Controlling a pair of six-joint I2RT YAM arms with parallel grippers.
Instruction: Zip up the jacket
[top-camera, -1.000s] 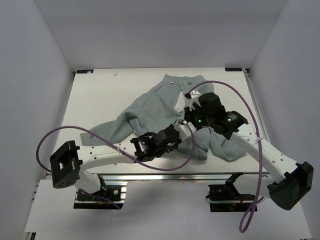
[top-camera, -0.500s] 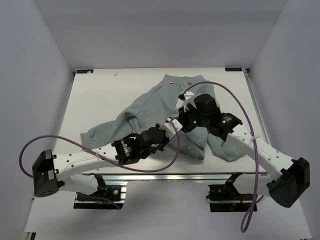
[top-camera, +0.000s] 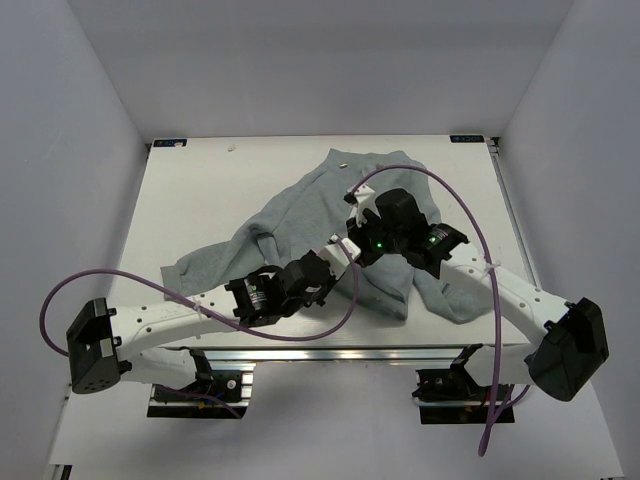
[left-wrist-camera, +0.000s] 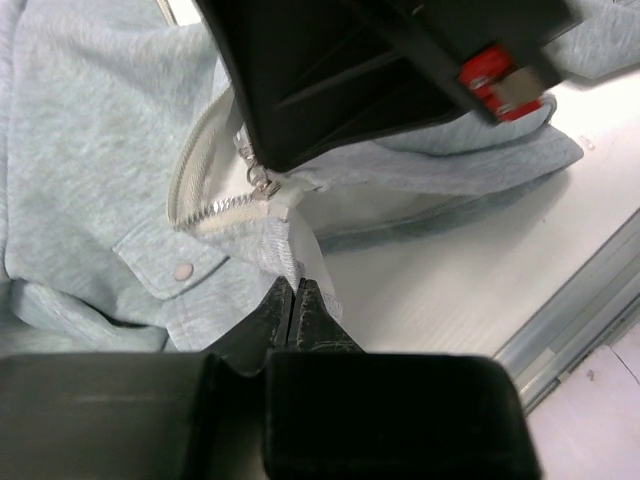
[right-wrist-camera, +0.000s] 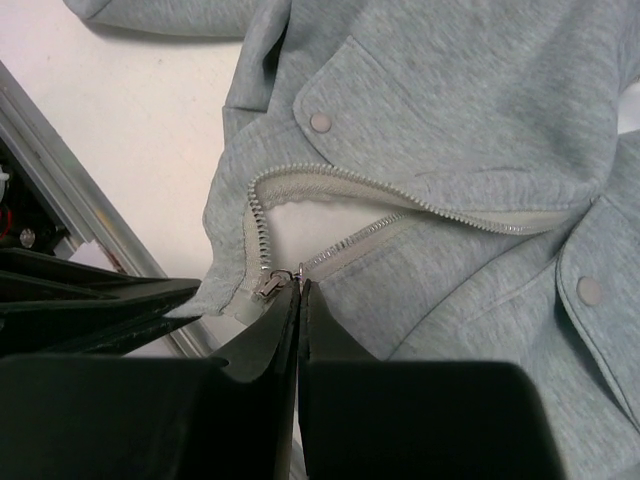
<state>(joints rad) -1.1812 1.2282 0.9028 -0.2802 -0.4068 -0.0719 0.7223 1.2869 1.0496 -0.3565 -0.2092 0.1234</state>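
The light grey jacket (top-camera: 300, 205) lies crumpled on the white table, front up, zipper open. My left gripper (top-camera: 338, 250) is shut on the pale zipper tape at the jacket's bottom hem (left-wrist-camera: 300, 255); its tips (left-wrist-camera: 295, 288) pinch the fabric edge. My right gripper (top-camera: 358, 238) is just above and beyond it, shut on the metal zipper pull (right-wrist-camera: 299, 283) next to the slider (right-wrist-camera: 270, 285). The slider (left-wrist-camera: 266, 186) sits at the bottom end of the zipper teeth, which spread open above it (right-wrist-camera: 400, 205). The right gripper's black body fills the top of the left wrist view (left-wrist-camera: 380, 70).
Snap-button flap pockets lie on either side of the zipper (right-wrist-camera: 321, 122) (left-wrist-camera: 182, 271). The table's front edge with its aluminium rail (top-camera: 330, 352) is close below the hem. Purple cables (top-camera: 480, 215) loop over both arms. White walls enclose the table.
Both grippers have shifted slightly left over the jacket's lower front, staying close together. The left arm's elbow has swung down and to the left.
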